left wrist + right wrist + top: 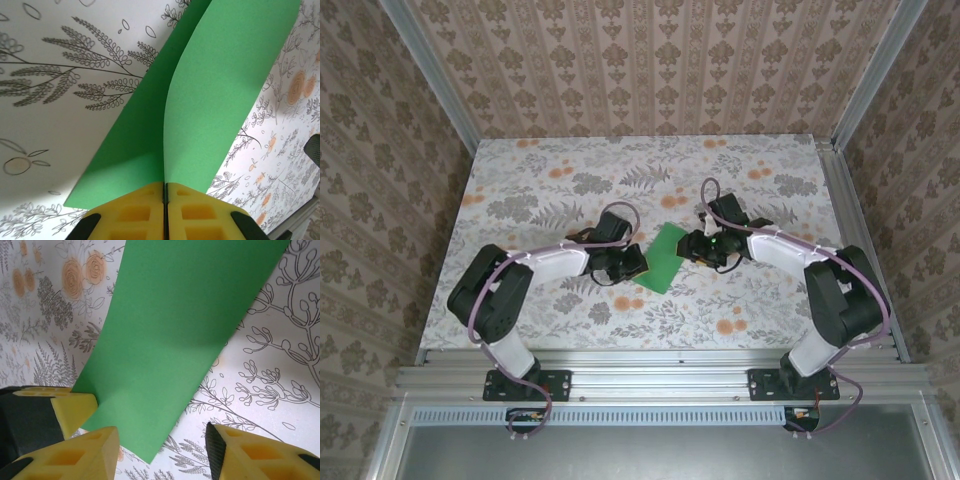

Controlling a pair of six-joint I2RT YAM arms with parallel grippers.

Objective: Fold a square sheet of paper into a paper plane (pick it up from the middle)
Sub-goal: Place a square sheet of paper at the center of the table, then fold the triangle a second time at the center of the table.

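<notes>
The square sheet of paper (663,258) is bright green and sits mid-table between the two arms, bent along a centre line. My left gripper (631,265) is shut on its left edge. In the left wrist view the yellow jaws (165,189) meet on the paper (225,90), which rises away in two flaps. My right gripper (696,248) stands at the sheet's right side. In the right wrist view it (161,439) is open, and a corner of the paper (170,330) lies below, just ahead of the gap between its fingers. One left fingertip (75,407) touches the sheet's edge there.
The floral tabletop (540,190) stretches back to wallpapered walls on three sides. An aluminium rail (660,375) carrying both arm bases runs along the near edge. Upright frame posts (840,150) stand at the back corners.
</notes>
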